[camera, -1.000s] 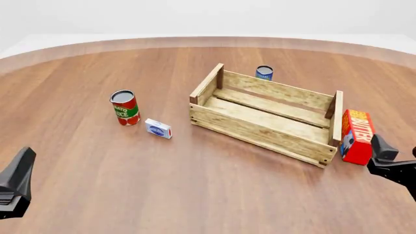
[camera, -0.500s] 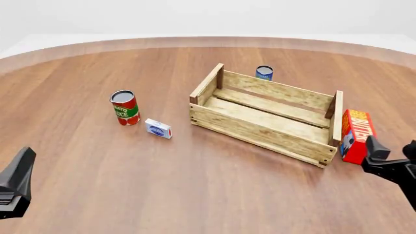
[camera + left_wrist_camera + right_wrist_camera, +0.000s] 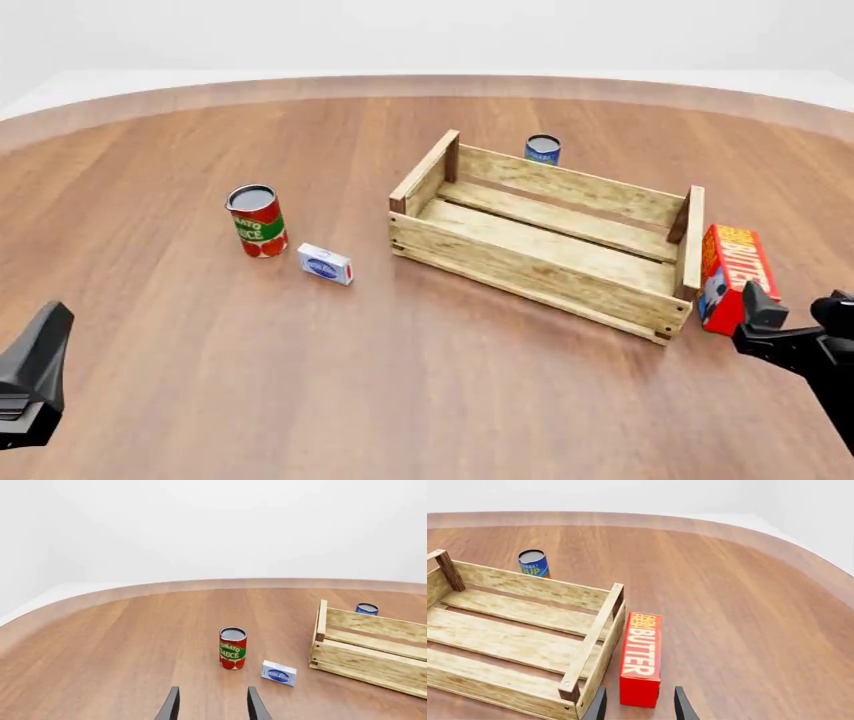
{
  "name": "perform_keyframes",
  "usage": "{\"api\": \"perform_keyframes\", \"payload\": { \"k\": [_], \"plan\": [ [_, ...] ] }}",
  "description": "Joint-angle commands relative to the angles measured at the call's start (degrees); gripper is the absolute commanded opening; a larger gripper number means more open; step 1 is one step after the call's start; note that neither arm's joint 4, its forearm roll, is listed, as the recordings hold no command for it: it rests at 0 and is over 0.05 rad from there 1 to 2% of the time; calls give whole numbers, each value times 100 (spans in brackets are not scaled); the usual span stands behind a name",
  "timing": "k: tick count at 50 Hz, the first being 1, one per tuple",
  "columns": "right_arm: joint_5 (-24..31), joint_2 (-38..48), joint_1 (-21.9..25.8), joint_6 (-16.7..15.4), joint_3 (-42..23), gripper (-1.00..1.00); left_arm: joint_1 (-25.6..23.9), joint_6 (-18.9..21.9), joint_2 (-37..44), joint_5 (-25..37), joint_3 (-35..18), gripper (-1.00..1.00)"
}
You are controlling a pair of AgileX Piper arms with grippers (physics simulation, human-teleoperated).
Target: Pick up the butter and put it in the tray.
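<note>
Wooden tabletop [image 3: 400, 400] near its right edge carries the butter [image 3: 640, 657], lying just beside the tray [image 3: 534, 270]'s right end wall. Your right gripper [image 3: 637, 705] lines up on it with jaws apart, empty; your left gripper [image 3: 210, 705] hangs idle, parted.

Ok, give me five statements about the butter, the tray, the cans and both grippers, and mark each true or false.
1. The butter lies inside the tray. False: it stands on the table just outside the tray's right end.
2. The right gripper is open, its fingers near the butter. True.
3. The tomato can is inside the tray. False: it stands on the table to the tray's left.
4. A blue can stands beyond the tray's far wall. True.
5. The left gripper holds the small white box. False: it is open and empty.
</note>
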Motion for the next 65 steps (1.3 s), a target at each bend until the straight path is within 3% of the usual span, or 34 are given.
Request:
{"api": "perform_keyframes", "payload": {
  "k": [1,16,65],
  "plan": [
    [-362,415,-6,16,-9,100,0,0,0,0,0,100],
    [-684,890,-25,-7,-101,100,0,0,0,0,0,100],
    [-700,1787,-12,-122,-673,100,0,0,0,0,0,100]
  ]
}}
